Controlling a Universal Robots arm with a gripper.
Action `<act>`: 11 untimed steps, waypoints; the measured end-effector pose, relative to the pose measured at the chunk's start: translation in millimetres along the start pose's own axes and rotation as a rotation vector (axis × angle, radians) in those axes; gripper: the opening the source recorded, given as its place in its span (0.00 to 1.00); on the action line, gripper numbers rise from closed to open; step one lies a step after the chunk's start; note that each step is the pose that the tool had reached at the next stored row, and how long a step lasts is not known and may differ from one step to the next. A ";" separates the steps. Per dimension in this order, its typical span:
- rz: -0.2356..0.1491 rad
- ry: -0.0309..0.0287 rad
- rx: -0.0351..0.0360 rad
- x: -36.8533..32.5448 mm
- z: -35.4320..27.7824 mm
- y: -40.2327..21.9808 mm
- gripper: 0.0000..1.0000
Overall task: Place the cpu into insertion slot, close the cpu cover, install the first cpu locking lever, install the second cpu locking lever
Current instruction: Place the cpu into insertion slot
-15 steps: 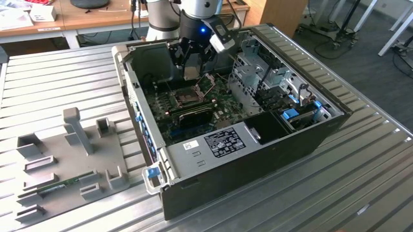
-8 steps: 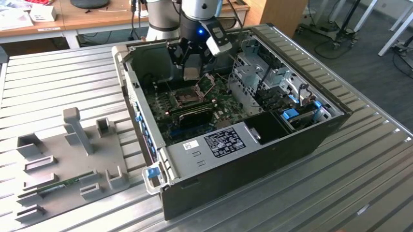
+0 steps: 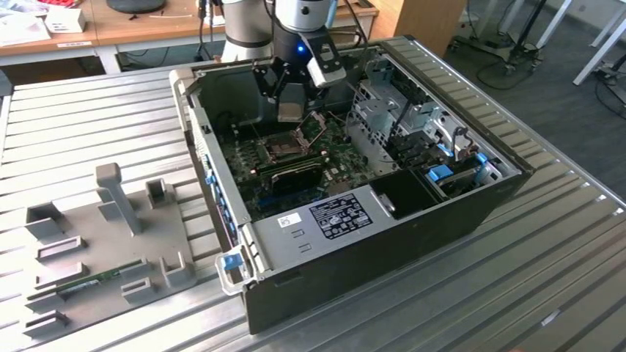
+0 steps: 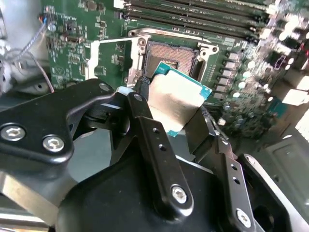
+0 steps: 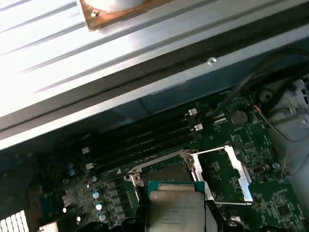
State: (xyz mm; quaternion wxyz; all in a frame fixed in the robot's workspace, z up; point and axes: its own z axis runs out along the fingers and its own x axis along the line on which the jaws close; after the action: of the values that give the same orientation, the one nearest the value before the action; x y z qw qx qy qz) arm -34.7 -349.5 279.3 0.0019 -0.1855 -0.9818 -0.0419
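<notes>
Pointing down into the black computer case (image 3: pixel 411 257) with the black gripper (image 3: pixel 290 110) in the exterior view. Pinching the small square grey-topped chip (image 4: pixel 176 99), tilted, just above the square dark socket (image 4: pixel 169 55), in the second wrist view. Finding the silvery frame plate (image 5: pixel 240 175) flipped open beside it in the first wrist view.

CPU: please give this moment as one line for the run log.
gripper: shut on cpu | cpu: over insertion slot, not seated | cpu cover: open

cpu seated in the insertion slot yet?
Out. The hand grips the cpu above the insertion slot, whose dark bed shows bare.
</notes>
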 end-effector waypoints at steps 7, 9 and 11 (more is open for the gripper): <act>0.127 -0.0103 -0.0025 0.0 1.2 -0.1 0.54; 0.164 -0.0134 -0.0032 0.0 1.5 -0.1 0.54; 0.200 -0.0163 -0.0039 0.0 1.8 -0.1 0.54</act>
State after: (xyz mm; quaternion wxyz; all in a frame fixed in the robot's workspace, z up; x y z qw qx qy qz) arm -34.7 -349.5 277.5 -0.0022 -0.2828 -0.9583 -0.0419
